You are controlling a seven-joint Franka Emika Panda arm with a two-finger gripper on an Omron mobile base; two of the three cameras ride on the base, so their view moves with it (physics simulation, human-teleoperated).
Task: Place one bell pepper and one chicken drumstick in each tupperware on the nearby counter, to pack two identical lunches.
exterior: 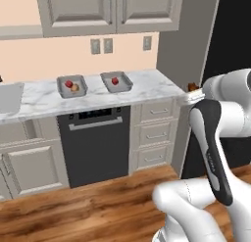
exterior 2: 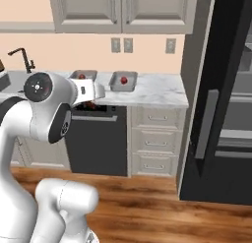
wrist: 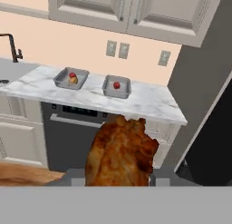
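My gripper is shut on a dark brown chicken drumstick, which hides most of the fingers in the hand view. It hangs in front of the counter, short of its edge. In the left base view the gripper sits at the counter's right end. Two grey tupperware trays stand on the marble. The left tupperware holds a red bell pepper and a golden drumstick. The right tupperware holds one red bell pepper.
A sink with a dark faucet lies left of the trays. A dark dishwasher front and drawers sit below the counter. A tall dark fridge stands at the right. Wall cabinets hang above.
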